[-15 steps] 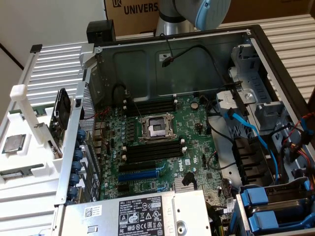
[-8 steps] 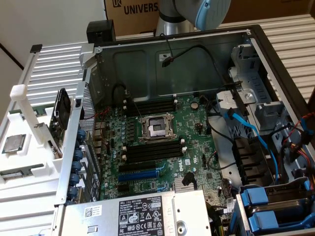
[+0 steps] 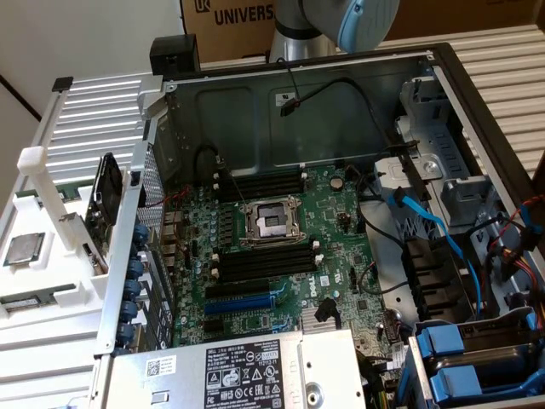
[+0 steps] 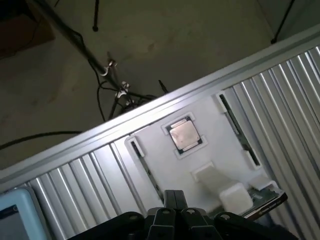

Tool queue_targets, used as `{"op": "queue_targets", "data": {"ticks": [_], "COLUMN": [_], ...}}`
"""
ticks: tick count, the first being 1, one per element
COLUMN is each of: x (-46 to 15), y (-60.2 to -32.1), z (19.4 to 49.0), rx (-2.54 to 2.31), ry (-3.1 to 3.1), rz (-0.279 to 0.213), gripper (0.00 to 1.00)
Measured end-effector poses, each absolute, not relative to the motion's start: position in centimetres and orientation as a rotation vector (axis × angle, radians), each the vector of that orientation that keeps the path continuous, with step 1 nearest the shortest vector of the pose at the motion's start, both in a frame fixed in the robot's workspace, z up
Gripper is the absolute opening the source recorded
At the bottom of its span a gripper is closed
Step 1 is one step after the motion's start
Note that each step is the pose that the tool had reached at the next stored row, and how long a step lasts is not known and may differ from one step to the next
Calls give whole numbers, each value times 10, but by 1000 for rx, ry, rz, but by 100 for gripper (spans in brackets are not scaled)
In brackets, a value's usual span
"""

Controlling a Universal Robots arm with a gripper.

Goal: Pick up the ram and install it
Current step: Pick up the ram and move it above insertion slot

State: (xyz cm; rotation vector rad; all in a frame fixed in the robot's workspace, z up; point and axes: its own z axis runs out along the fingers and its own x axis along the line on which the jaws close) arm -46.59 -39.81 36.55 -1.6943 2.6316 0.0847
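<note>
While the gripper point(image 4: 174, 197) hangs over the white tray point(image 4: 170, 172), its two fingers are pressed together with nothing pinched; its base is cut off by the frame edge. Just past the tips are two white blocks point(image 4: 222, 185), then one green board point(image 4: 267, 199), mostly hidden behind them. Further out, one square silver chip point(image 4: 184, 135) sits in the tray's middle pocket. The ram point(image 4: 239, 127) stands on edge in a tray groove beside the chip, apart from the gripper. A second dark stick point(image 4: 145, 167) sits in the groove on the chip's other side; hard to tell if it is the same kind. Beyond the tray is one metal rail point(image 4: 150, 112), then floor with black cables point(image 4: 112, 82), count unclear.

Exterior view: one grey power box point(image 3: 247, 375) nearest, inside one open computer case point(image 3: 477, 94). Then one motherboard point(image 3: 289, 290), one socket point(image 3: 271, 223) and two banks of black slots point(image 3: 260, 266), slots per bank hard to count. The robot arm point(image 3: 341, 21) is farthest, cut off.
</note>
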Motion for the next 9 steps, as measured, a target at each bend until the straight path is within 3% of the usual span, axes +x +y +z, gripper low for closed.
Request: {"op": "queue_targets", "data": {"ticks": [9], "x": [-466], "y": [-398], "z": [359], "rx": [-1940], "ry": [2426], "rz": [56], "gripper": [11]}}
